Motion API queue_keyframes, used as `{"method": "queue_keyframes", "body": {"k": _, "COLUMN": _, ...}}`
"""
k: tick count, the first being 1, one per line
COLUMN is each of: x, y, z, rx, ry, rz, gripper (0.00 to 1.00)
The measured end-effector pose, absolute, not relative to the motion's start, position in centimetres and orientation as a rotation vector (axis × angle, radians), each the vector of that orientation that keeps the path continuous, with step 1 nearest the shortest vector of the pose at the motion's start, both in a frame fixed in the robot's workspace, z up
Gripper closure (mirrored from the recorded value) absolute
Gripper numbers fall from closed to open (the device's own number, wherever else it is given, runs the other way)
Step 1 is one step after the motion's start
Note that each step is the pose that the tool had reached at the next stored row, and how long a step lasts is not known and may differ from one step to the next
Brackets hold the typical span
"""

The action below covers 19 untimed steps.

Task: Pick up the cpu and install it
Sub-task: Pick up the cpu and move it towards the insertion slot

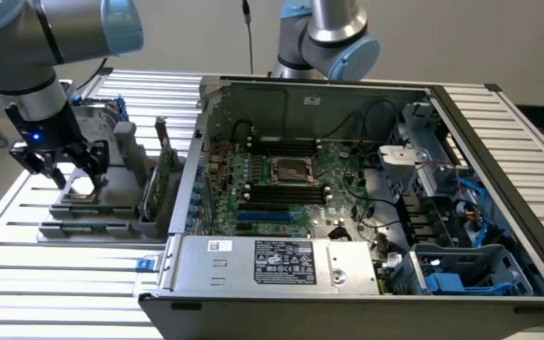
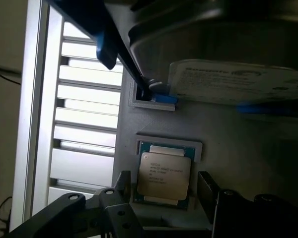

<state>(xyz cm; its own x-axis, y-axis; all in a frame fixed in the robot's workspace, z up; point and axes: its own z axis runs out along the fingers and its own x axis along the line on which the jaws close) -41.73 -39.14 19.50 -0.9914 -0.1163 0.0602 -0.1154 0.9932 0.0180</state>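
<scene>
Wrist view: tool (image 2: 164, 182) is released, jaws wide, one finger (image 2: 123, 181) on each side of the cpu (image 2: 164, 171), nothing gripped. Can't tell if either finger touches the chip edge; looks like a small gap on both sides. Cpu lies flat, metal lid up, in a shallow pocket of the grey holder (image 2: 223, 134), near the hard drive (image 2: 238, 82).

Exterior view: tool (image 1: 69, 168) hangs over the holder (image 1: 111, 209) on the slatted worktop (image 1: 64, 283), at that view's left, well apart from the open computer case (image 1: 319, 103). Socket (image 1: 289, 170) on the board inside looks empty, so the install is not done.

Risks as I see them:
- Jaws don't look quite centred on the chip. If one finger lands first it shoves the cpu against the pocket wall, and it can tilt or jam.
- Pocket lip sits close around the chip. Fingers too low hit the holder; too high they catch only the thin lid edge and slip.
- A skewed grip carries a rotation error to the socket, and the pins there won't forgive that.
</scene>
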Motion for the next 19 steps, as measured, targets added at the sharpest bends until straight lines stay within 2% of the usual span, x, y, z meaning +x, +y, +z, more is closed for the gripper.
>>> {"method": "queue_keyframes", "body": {"k": 19, "x": -41.72, "y": -39.14, "z": 18.86, "rx": 0.093, "ry": -3.079, "rz": -0.025, "gripper": 0.35}}
